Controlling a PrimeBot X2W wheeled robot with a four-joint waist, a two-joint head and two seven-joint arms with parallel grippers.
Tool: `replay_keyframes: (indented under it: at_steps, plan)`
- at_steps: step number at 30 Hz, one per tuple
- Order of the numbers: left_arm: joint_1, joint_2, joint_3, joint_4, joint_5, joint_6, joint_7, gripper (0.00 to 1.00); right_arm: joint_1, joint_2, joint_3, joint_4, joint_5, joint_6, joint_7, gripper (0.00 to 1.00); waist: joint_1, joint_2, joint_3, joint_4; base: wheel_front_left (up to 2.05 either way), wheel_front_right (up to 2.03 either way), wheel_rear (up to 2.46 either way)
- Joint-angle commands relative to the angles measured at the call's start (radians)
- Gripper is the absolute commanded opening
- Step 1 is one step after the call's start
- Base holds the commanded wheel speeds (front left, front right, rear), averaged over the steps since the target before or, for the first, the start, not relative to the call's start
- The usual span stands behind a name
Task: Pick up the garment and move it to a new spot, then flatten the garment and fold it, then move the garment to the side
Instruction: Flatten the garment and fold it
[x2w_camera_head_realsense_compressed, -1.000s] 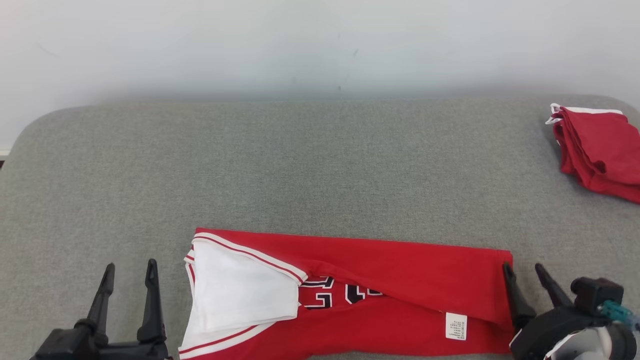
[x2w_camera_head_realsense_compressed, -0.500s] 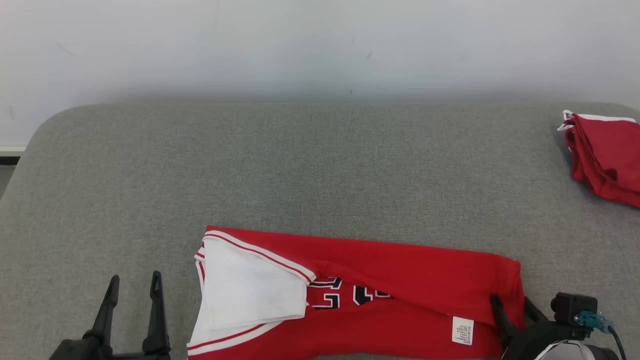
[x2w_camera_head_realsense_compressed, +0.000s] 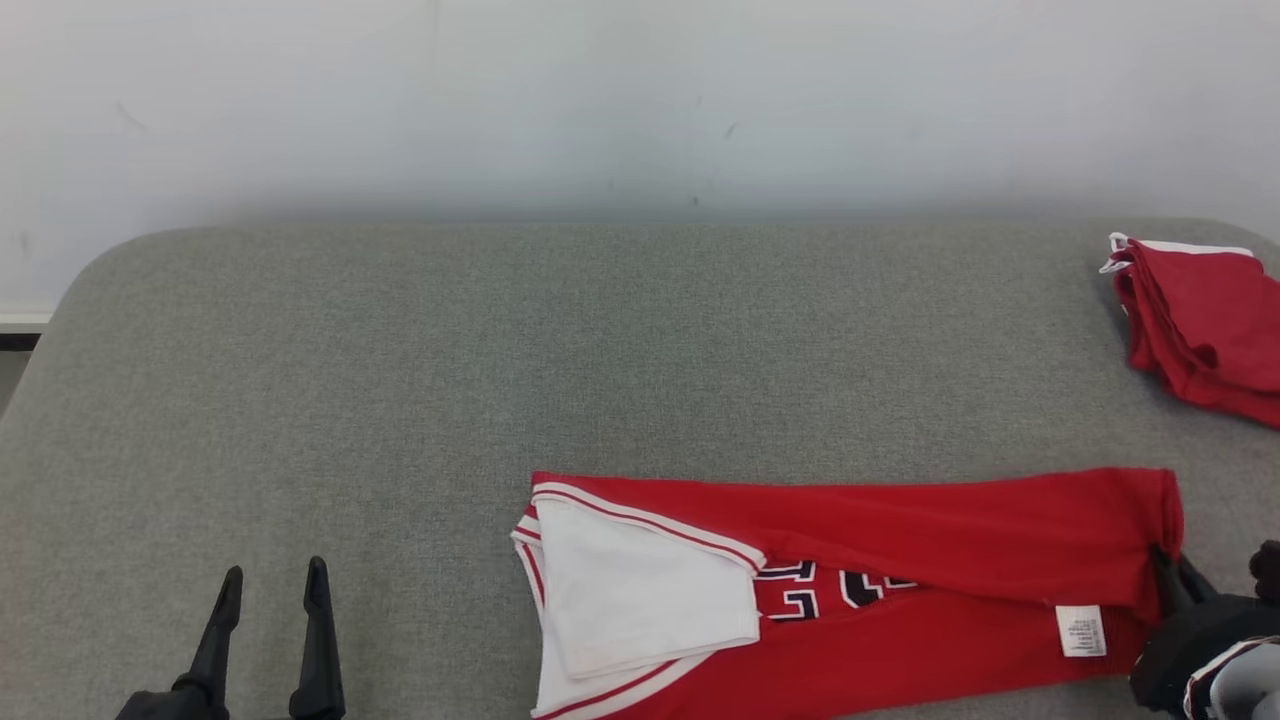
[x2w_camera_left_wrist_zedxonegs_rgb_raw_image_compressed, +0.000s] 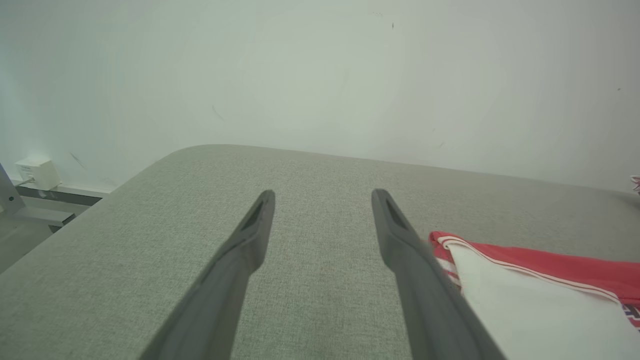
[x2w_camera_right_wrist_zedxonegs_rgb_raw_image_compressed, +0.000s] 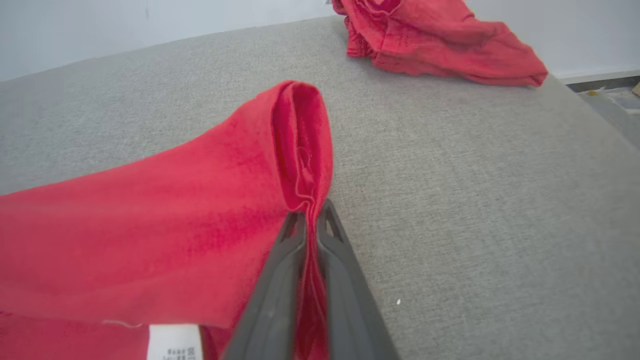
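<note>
**Head view.** The garment (x2w_camera_head_realsense_compressed: 900, 540), a red jersey with white trim and dark numerals, lies on the grey tabletop (x2w_camera_head_realsense_compressed: 500, 350) as a long band folded lengthwise, near the front edge and right of centre. The right pincer (x2w_camera_head_realsense_compressed: 1172, 568) meets its right end. The left pincer (x2w_camera_head_realsense_compressed: 275, 568) stands well apart from its left end. A second red cloth (x2w_camera_head_realsense_compressed: 1200, 320) lies at the far right. Judged from this layout, flattening and the first fold are done. The step in hand is either a cross fold or the move to the side, and these pictures do not settle which. Either move calls for a firm pinch and a low path, so that the layers do not slide apart.

**Left wrist view.** The left pincer (x2w_camera_left_wrist_zedxonegs_rgb_raw_image_compressed: 324, 192) is spread wide, holding nothing and touching nothing. The garment (x2w_camera_left_wrist_zedxonegs_rgb_raw_image_compressed: 525, 300) lies just beside its right finger.

**Right wrist view.** The right pincer (x2w_camera_right_wrist_zedxonegs_rgb_raw_image_compressed: 312, 212) is clenched on the bunched end hem of the garment (x2w_camera_right_wrist_zedxonegs_rgb_raw_image_compressed: 150, 225), with red cloth filling the narrow gap between its fingers. A white label (x2w_camera_right_wrist_zedxonegs_rgb_raw_image_compressed: 175, 342) shows near the grip. The second red cloth (x2w_camera_right_wrist_zedxonegs_rgb_raw_image_compressed: 440, 45) lies beyond, apart from the garment.
</note>
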Motion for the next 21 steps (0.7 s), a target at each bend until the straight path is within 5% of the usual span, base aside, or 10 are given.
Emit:
replay_keyframes:
  at_steps: [1,8,21]
  plan:
    - [0.011,-0.005,0.006,0.004,0.006,-0.003,-0.003,1.0,-0.012,-0.022,-0.009,0.003,-0.014,-0.003,-0.004,0.0,-0.0001,-0.0001,-0.003,-0.002,0.0,0.0,0.0]
    - [0.025,-0.023,0.026,0.007,0.02,-0.016,-0.003,1.0,-0.009,0.001,0.011,-0.059,-0.021,-0.003,0.023,0.0,-0.0001,-0.0001,-0.017,-0.013,0.0,0.0,0.0]
    - [0.02,-0.041,0.04,0.017,0.032,-0.029,-0.003,1.0,0.076,0.17,0.19,-0.394,0.072,-0.003,0.141,0.0,-0.0001,-0.0001,-0.029,-0.004,0.0,0.0,0.0]
